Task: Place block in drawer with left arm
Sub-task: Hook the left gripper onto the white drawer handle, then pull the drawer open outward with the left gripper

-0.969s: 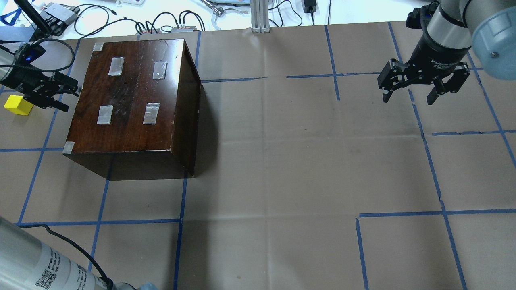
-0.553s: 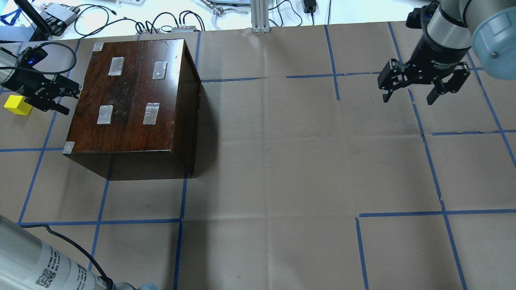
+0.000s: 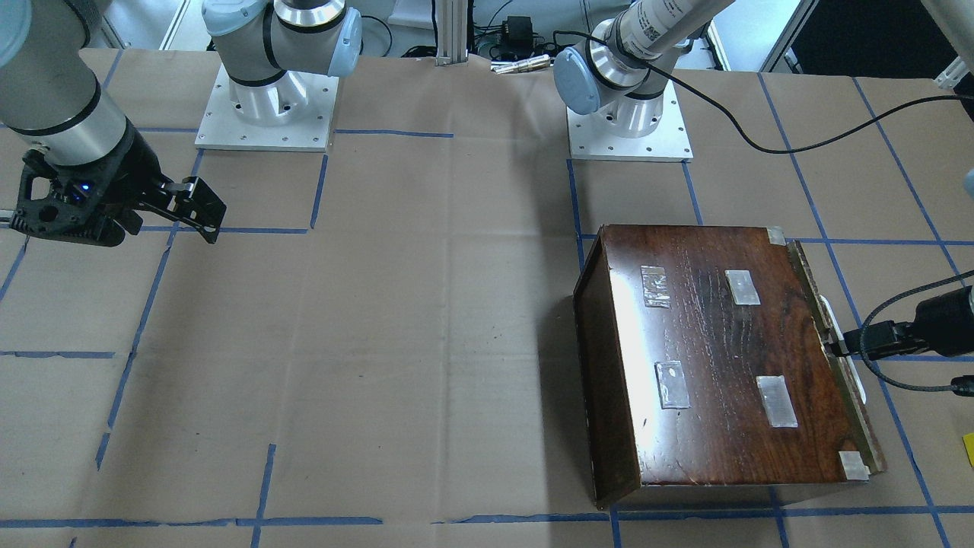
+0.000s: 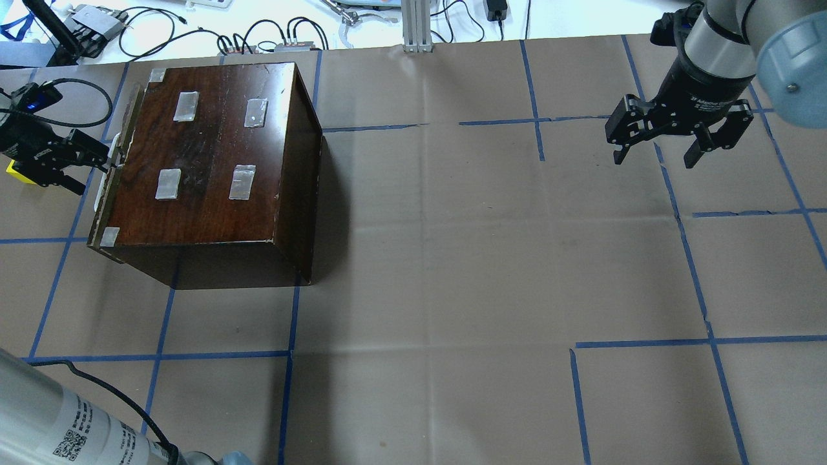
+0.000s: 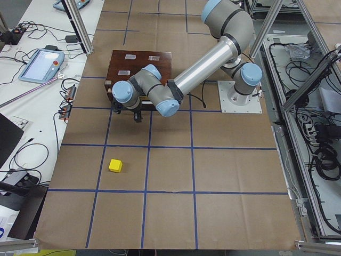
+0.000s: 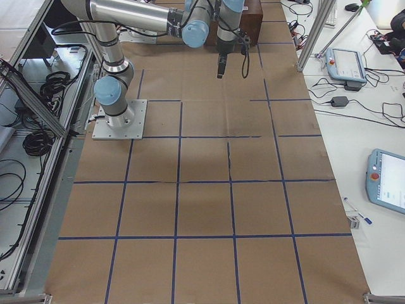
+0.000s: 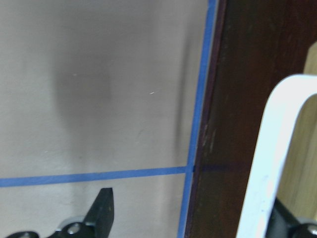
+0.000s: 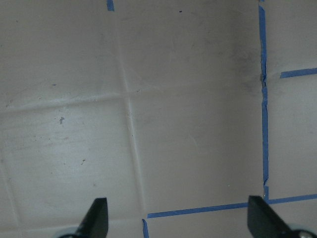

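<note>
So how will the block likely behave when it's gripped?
The block is a flat-faced cube resting flat on the table, so it probably won't roll or tip. It looks solid and small, so likely stiff and light. Whether it's slippery can't be told.

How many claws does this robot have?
2: the left claw at the dark box's white handle; the right claw open, above the table paper on the other side.

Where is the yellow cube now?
In the exterior left view, the yellow cube sits on the paper, nearer the camera than the left tool and dark box.
</note>
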### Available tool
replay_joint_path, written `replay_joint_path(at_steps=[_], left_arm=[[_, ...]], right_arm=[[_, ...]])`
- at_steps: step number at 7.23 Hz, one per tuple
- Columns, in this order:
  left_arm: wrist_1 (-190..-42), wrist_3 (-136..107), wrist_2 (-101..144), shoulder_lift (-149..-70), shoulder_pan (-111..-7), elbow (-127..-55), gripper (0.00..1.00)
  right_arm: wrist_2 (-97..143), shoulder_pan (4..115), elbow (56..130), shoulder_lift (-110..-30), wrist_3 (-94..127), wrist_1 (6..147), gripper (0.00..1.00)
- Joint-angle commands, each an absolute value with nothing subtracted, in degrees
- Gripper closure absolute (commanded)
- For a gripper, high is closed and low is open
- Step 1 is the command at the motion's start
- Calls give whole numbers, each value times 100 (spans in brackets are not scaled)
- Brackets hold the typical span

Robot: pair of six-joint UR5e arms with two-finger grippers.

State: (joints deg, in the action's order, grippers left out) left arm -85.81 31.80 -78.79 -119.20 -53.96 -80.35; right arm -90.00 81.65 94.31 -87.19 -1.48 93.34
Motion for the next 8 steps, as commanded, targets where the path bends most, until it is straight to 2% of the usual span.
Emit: replay_joint_path(at_steps=[1,8], left_arm=[[-8578,3190,-8033,-11962,-5265,-7998,1],[-8569,3340,-8393,-11997,-4957,-7814,1]], right_arm=[[-9000,8165,9422,-8719,-149,9334,0],[-9000,8165,9422,-8719,-141,9334,0]])
